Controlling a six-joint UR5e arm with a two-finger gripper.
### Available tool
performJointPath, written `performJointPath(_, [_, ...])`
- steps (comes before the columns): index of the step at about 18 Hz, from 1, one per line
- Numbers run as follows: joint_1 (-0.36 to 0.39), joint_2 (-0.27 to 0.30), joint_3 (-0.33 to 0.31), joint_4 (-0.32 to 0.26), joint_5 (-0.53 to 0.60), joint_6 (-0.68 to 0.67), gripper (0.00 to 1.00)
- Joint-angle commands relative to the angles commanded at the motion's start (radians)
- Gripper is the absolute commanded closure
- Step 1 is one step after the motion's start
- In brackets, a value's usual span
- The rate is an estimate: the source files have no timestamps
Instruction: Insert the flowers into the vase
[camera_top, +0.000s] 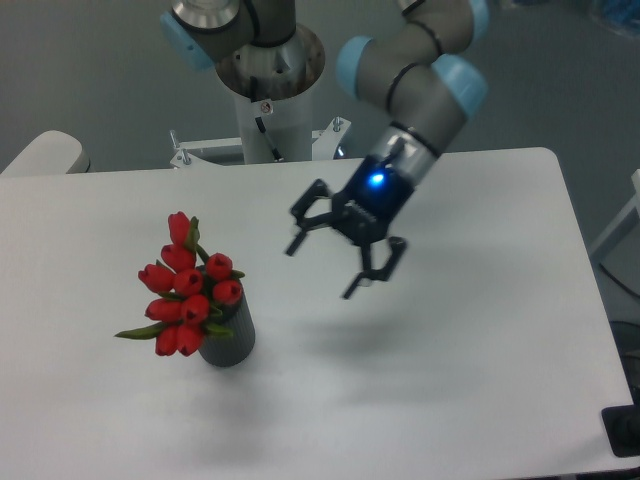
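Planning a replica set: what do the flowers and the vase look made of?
The flowers: likely artificial, plastic or fabric; uniform saturated red heads, stiff green leaves. The vase: dark grey and matte, possibly plastic or ceramic; no glare shows, material uncertain.

Red flowers (187, 287) leaning left in grey vase (229, 340)

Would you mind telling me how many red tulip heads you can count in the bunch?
About 9 on the flowers, all clustered over the vase mouth at the table's left: two high at the top, the rest packed lower. Others may be hidden behind them.
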Motion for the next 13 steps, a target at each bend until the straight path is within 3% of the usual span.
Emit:
performJointPath(2, [0.023,-0.054,0.092,0.003,0.027,-0.07,0.0])
performJointPath(5, [0.044,-0.094,0.172,0.008,0.11,-0.064,0.0])
performJointPath(9, [0.067,-0.14,0.247,0.006,0.179,0.056,0.0])
performJointPath(13, [0.081,-0.186,0.305,0.005,0.349,0.246,0.0])
